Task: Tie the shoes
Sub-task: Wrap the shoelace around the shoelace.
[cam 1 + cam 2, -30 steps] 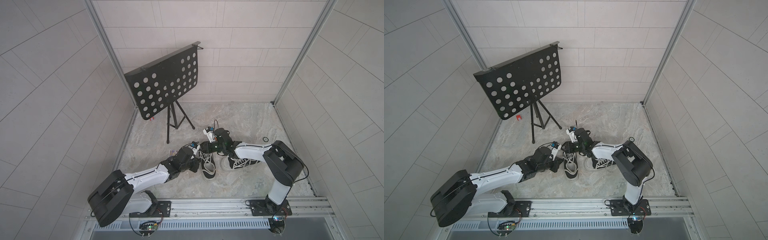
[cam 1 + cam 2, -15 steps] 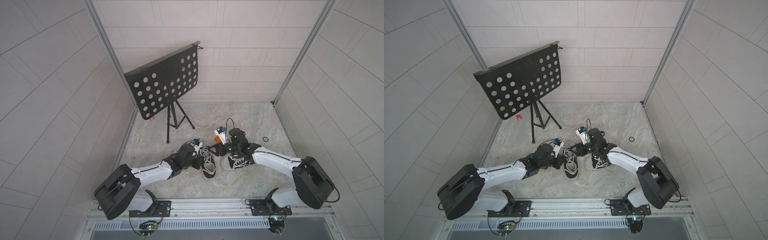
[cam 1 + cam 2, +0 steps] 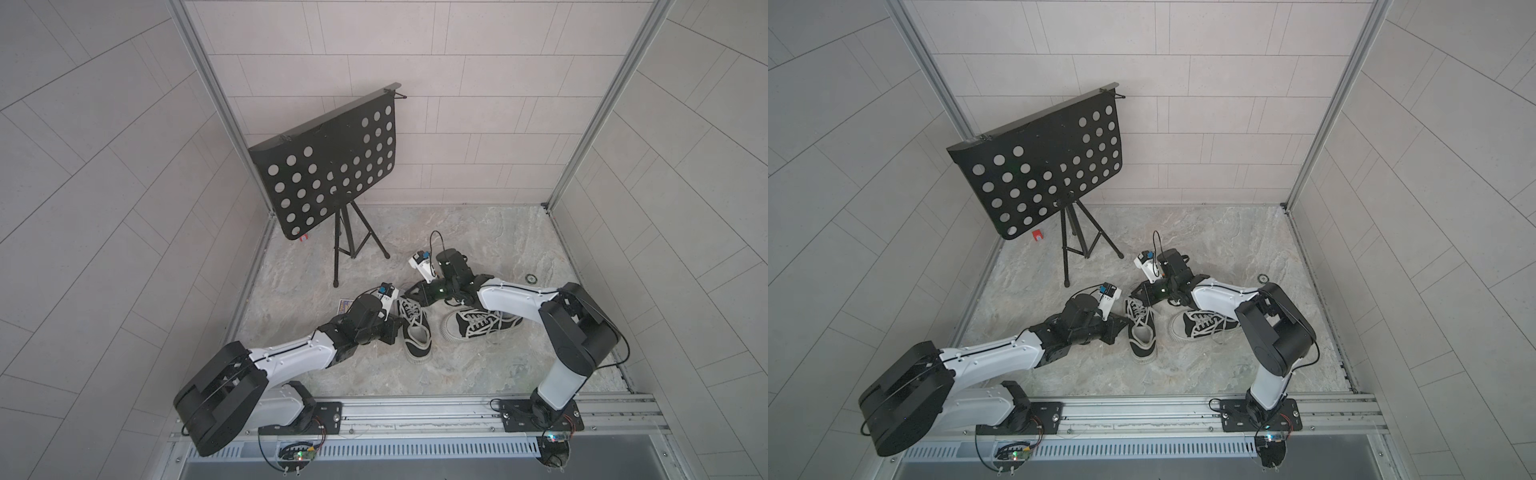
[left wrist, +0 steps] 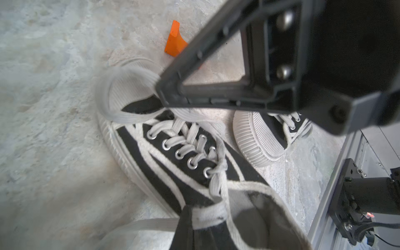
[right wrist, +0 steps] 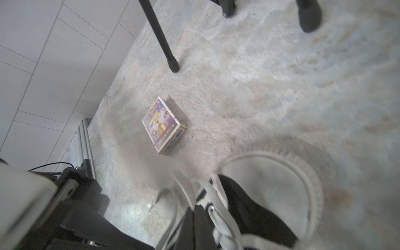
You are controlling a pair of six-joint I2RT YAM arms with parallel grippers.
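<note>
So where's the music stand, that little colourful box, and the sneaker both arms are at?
music stand (image 3: 328, 145): a top view, on its perforated black panel.
colourful box (image 5: 163, 125): right wrist view, on its printed top face.
sneaker (image 4: 186, 155): left wrist view, on its laced-up front.

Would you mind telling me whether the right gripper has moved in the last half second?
Yes: the right gripper has shifted toward the music stand.

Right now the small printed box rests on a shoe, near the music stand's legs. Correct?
No. The small printed box lies on the floor, apart from the shoe, near the music stand's legs; the right wrist view shows it.
</note>
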